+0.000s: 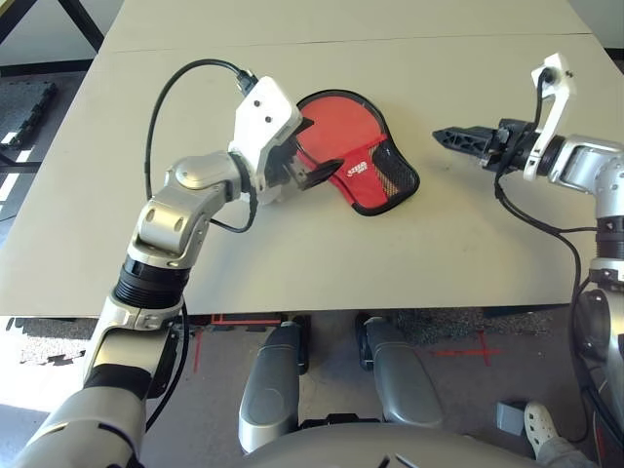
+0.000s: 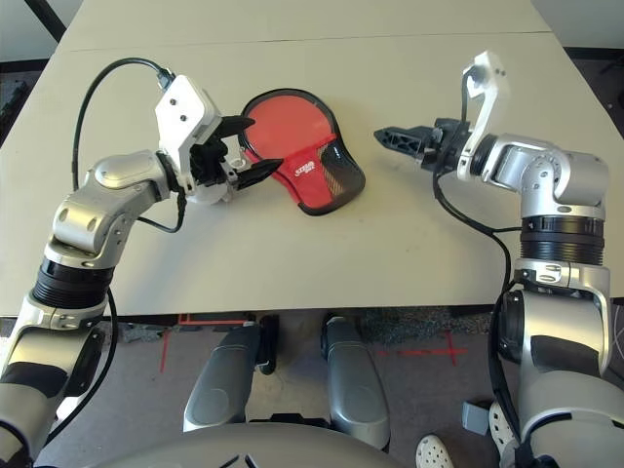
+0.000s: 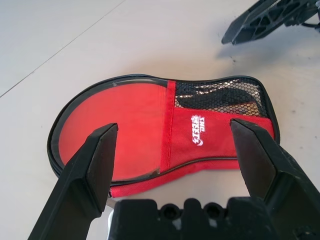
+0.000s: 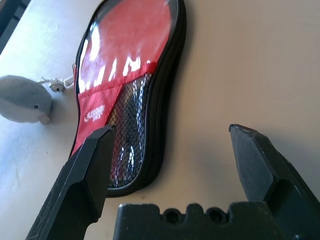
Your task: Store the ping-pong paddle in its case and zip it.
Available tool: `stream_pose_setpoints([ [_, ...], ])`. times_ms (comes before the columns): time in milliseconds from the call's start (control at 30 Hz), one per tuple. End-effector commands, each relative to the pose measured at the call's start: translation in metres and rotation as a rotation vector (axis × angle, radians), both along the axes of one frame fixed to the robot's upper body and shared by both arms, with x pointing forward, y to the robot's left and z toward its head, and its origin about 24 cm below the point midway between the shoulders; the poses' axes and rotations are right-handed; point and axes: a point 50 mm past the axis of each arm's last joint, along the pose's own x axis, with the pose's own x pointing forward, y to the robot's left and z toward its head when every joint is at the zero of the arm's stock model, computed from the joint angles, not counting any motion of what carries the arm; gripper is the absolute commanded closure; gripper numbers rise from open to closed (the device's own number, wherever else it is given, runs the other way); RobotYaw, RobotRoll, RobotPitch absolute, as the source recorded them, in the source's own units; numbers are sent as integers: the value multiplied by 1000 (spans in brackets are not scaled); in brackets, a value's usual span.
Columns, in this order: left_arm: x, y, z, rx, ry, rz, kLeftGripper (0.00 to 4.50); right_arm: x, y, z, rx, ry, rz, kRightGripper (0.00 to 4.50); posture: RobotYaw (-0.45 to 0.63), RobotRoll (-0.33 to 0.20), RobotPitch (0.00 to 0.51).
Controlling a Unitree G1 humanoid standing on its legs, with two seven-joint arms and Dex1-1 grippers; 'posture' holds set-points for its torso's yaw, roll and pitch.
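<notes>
Case (image 2: 304, 154) flat on counter (image 2: 292, 278), paddle's red face (image 3: 117, 130) showing in its window, long axis slanting away from robot; left claw (image 2: 255, 149) nearer, right claw (image 4: 172, 127) off its other side, both open and empty.

The case (image 3: 215, 137) is showing red fabric, black edging, a white logo and black honeycomb mesh. A small plush whale (image 4: 24, 99) is showing grey. The worktop (image 1: 487, 253) is looking plain beige, and both forearms are gleaming silver.
</notes>
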Motion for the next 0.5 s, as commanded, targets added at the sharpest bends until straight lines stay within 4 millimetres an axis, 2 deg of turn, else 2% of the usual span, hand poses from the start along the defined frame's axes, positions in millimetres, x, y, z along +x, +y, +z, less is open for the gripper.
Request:
stream_pose_setpoints([
  [33,-8,6,0,11,20,-15,0,-1,7,-16,8,84,28,26,178,0,262],
  [500,-20,14,4,61,56,-31,0,12,52,-36,41,173,99,26,210,0,270],
])
